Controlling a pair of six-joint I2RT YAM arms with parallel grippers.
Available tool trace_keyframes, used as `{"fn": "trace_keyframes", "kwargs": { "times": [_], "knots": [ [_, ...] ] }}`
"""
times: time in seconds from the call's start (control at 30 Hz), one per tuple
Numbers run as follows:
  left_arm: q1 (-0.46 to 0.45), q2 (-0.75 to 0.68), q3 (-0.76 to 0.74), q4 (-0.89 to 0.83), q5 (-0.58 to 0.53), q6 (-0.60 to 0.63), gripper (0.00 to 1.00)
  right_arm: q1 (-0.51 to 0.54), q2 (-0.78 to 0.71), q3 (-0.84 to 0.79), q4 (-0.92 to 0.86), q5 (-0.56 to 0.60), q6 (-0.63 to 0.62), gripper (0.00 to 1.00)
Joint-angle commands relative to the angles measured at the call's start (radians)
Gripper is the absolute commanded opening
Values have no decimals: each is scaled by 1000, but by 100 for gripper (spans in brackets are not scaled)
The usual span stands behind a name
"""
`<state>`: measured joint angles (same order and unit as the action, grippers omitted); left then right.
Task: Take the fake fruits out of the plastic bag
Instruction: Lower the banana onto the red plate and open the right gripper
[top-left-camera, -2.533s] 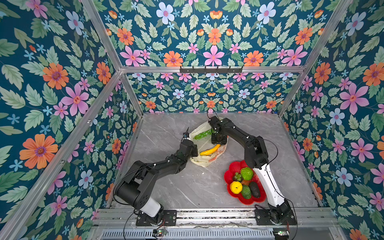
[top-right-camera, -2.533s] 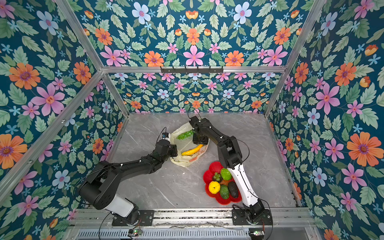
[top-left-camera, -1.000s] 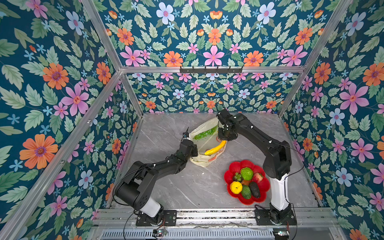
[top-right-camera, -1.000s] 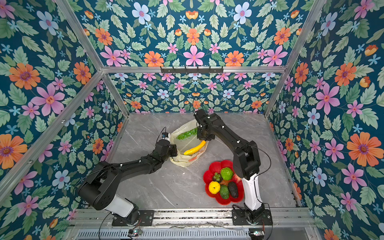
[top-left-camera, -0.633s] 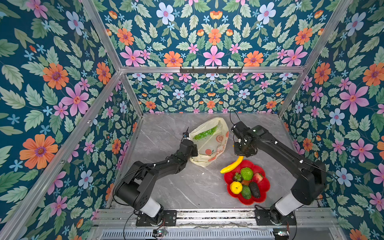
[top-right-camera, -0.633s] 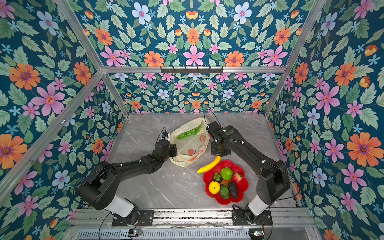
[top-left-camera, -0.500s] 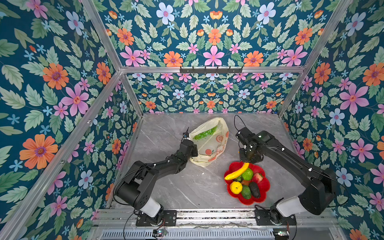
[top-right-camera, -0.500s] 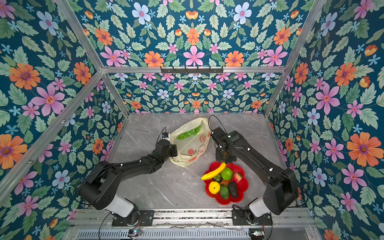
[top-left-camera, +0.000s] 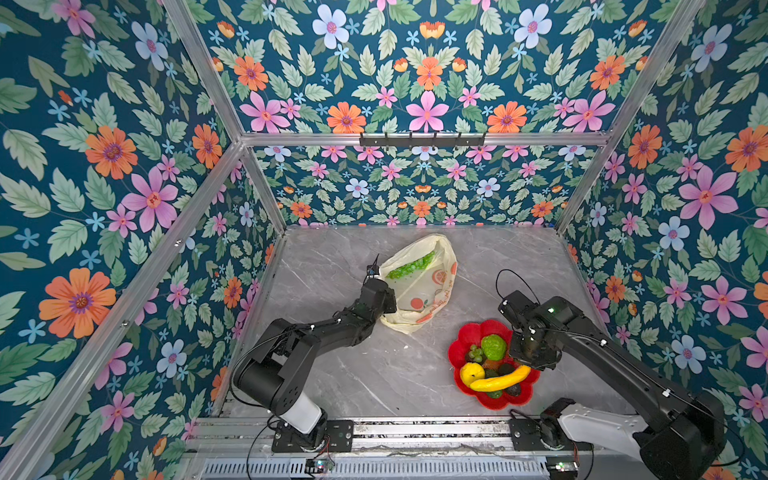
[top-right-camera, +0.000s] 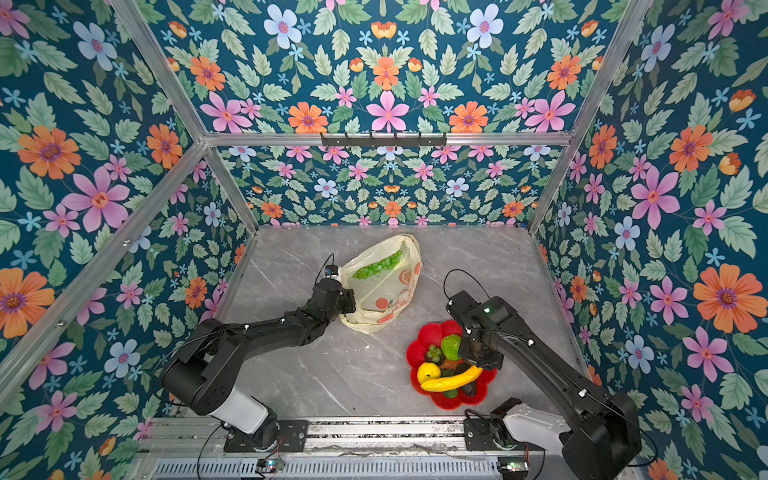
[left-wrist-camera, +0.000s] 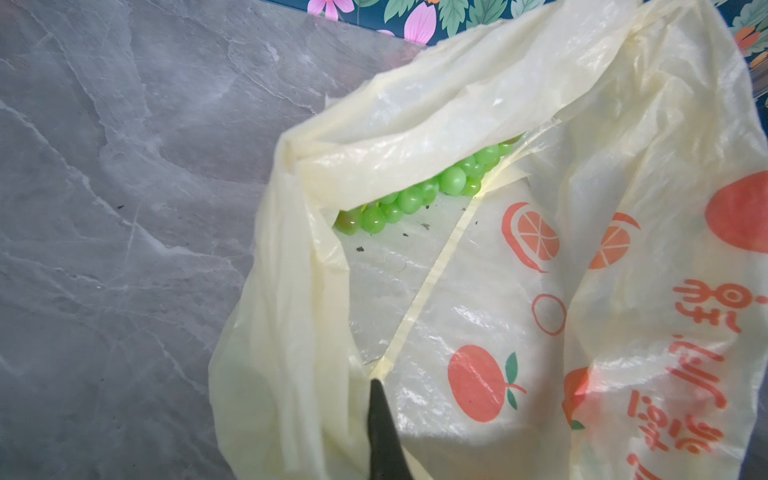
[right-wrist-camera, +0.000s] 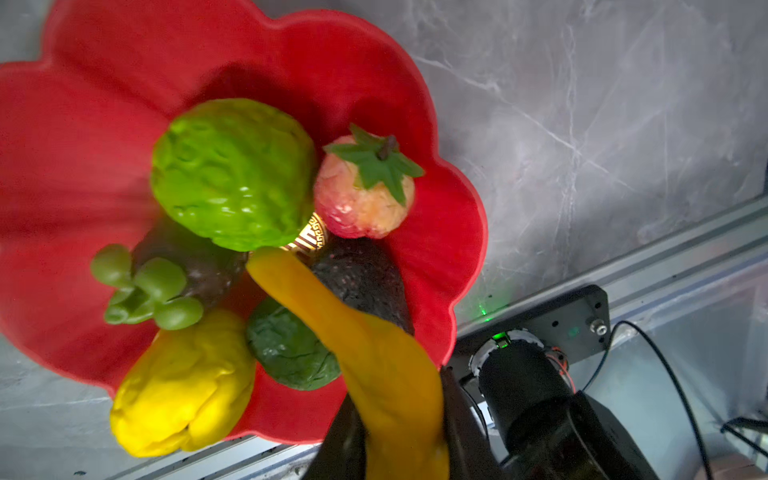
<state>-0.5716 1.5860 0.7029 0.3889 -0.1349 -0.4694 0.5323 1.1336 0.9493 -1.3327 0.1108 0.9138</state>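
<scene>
Yellow banana (right-wrist-camera: 332, 316) between the jaws of the right gripper (right-wrist-camera: 395, 436); red dish (right-wrist-camera: 83, 124) beyond them. Pale-yellow plastic bag (left-wrist-camera: 457, 104) with orange fruit prints at the jaws of the left gripper (left-wrist-camera: 378, 415), green grapes (left-wrist-camera: 415, 195) inside.

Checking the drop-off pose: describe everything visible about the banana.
The banana is smooth orange-yellow plastic, curved, tapering to a blunt tip. The right gripper has its jaws shut on the thick end. It hangs roughly level across the fruits piled in the red dish, out of the plastic bag; whether it touches the fruits beneath is unclear.
</scene>
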Motion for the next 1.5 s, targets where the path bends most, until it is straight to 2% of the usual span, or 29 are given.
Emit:
{"fn": "trace_keyframes", "kwargs": {
  "times": [0.0,0.17,0.47,1.47],
  "knots": [
    [2,2,6,6,1,2,1,-17,-32,-44,-40,3,82,20],
    [1,-1,7,7,1,2,1,-62,-80,-134,14,-25,100,19],
    [1,-1,6,5,1,3,1,-68,-65,-201,81,-32,107,19],
    [1,2,6,5,0,3,1,-69,5,-270,225,-63,99,24]
  ]
}}
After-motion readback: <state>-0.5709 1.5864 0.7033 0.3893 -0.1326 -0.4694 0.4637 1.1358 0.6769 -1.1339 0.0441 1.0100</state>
